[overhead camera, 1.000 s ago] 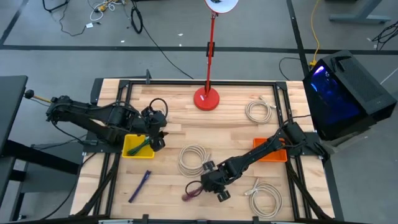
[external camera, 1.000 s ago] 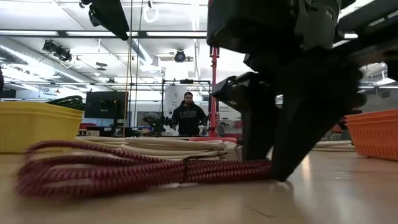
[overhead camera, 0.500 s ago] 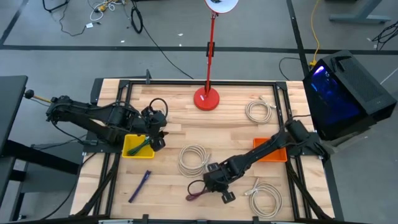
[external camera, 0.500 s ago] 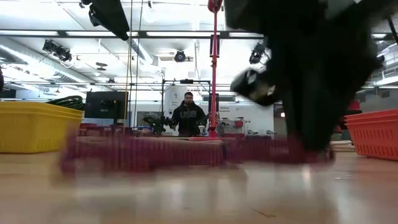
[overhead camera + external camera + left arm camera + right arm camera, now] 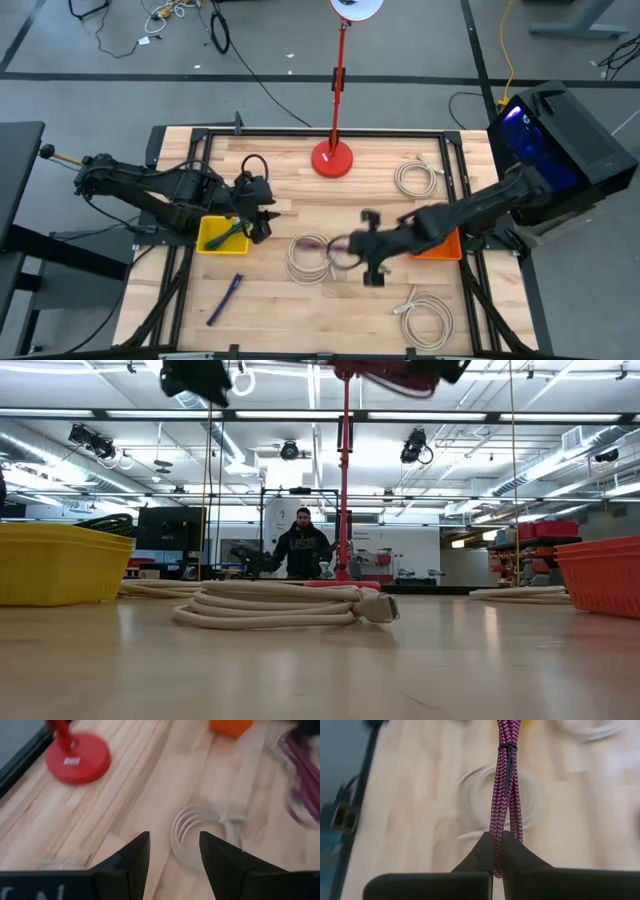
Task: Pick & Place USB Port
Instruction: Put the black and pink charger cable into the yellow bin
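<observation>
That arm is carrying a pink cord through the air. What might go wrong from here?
1. The right fingers pinch only one end of the pink cord, so the rest dangles and may slip out.
2. The hanging loop passes over the white cable coil and might snag it.
3. The orange bin looks small beside the dangling cord, so part of the cord may end up draped over its rim.

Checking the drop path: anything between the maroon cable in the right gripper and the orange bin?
Nothing visible. The right gripper is shut on the maroon cable, lifted over the white coil. The wood between it and the orange bin looks bare; only the right arm itself crosses it.
</observation>
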Robot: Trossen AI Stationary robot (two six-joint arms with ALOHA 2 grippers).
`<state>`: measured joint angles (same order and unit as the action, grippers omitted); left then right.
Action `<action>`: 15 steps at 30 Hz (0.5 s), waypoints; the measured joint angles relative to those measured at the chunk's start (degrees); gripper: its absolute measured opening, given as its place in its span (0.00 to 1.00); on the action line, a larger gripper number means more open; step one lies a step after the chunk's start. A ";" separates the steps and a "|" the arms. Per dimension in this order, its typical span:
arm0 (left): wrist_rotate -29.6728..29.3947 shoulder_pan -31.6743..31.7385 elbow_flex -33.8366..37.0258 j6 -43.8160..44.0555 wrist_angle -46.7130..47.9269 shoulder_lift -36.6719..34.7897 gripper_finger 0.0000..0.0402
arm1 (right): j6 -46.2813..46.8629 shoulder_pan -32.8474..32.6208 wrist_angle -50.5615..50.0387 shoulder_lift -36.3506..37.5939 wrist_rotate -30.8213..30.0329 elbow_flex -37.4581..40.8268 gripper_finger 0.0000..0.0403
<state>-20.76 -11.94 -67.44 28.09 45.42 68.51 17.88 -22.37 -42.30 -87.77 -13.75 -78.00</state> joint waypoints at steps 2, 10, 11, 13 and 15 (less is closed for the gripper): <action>0.52 0.00 0.00 -1.84 -4.32 0.00 0.44 | 0.54 1.18 -0.20 3.01 -3.19 0.00 0.01; 1.92 -0.02 0.00 -6.81 -22.88 0.00 0.44 | -3.70 7.90 10.12 9.68 -10.89 -0.04 0.01; 1.90 0.00 0.00 -6.96 -24.96 0.00 0.44 | -4.53 8.71 11.86 9.77 -10.94 -0.04 0.01; 1.30 -0.02 0.00 -7.91 -29.17 0.00 0.44 | -5.57 10.06 16.00 9.74 -10.89 -0.04 0.01; -0.12 -0.03 0.00 -8.89 -33.05 0.00 0.44 | -6.81 11.00 20.52 9.22 -10.89 -0.04 0.01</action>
<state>-20.88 -11.97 -67.44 19.21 12.37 68.51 11.07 -11.37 -21.78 -78.55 -24.64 -78.04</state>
